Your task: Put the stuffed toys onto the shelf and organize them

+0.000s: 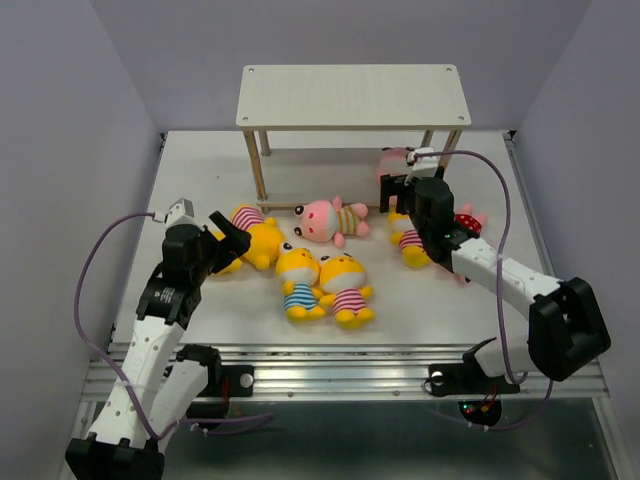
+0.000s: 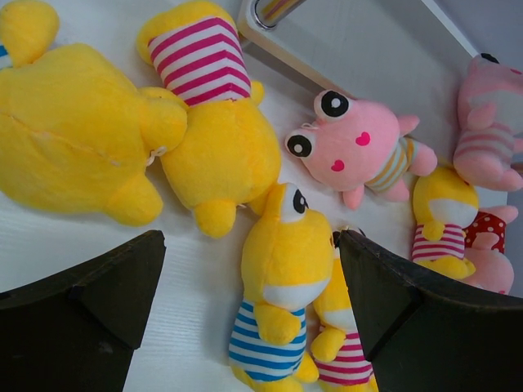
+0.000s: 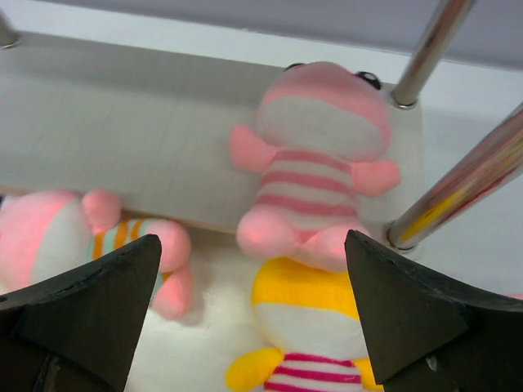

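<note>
The shelf (image 1: 352, 95) stands at the back middle. A pink striped toy (image 1: 393, 160) lies on its lower board (image 3: 122, 131), seen close in the right wrist view (image 3: 315, 163). My right gripper (image 1: 400, 190) is open and empty (image 3: 253, 253), just in front of that toy and above a yellow pink-striped toy (image 3: 315, 327). A pink toy in red dots (image 1: 468, 220) lies to its right. My left gripper (image 1: 228, 232) is open and empty (image 2: 251, 245) over yellow toys (image 2: 212, 122). A yellow blue-striped toy (image 2: 282, 278) lies between its fingers, below them. A pink frog-eyed toy (image 1: 330, 220) lies mid-table.
Another yellow pink-striped toy (image 1: 345, 288) lies beside the blue-striped one (image 1: 298, 280) near the front. The shelf's metal legs (image 3: 466, 188) stand close to my right gripper. Grey walls close in the table on both sides and at the back.
</note>
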`<state>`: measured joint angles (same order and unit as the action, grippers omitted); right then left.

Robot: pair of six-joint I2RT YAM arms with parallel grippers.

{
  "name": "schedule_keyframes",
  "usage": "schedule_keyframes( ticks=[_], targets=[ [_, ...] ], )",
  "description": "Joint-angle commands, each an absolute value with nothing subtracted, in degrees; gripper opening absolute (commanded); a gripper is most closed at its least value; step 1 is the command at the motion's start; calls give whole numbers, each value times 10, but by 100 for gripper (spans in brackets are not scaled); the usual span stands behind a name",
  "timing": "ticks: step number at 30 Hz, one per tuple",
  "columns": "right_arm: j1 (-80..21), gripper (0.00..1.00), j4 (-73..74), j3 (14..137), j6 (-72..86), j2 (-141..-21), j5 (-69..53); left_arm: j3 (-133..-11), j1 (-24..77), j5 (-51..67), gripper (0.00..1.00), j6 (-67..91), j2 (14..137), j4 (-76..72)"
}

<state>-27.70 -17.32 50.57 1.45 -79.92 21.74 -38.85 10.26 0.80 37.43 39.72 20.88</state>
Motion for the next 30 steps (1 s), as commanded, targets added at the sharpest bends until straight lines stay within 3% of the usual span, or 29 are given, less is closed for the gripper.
schedule_keyframes(
  ticks=[1, 6, 9, 16, 23, 30],
  targets=[
    [-272, 100, -140, 469, 22, -727, 67, -378, 102, 36, 99, 378, 401, 192],
    [-296, 100, -124, 410, -70, -672, -103, -371, 104, 51, 99, 395, 412, 178],
    [-308, 100, -96, 437, -104, -696, -132, -365, 106, 66, 99, 398, 421, 172],
    [-341, 100, -38, 538, -182, -829, -26, -354, 110, 72, 99, 399, 420, 171],
    [-341, 99, 64, 680, -259, -961, -32, -355, 112, 75, 99, 393, 419, 172],
    [-341, 98, 69, 735, -276, -1035, 9, -354, 112, 72, 99, 393, 423, 172]
  ],
)
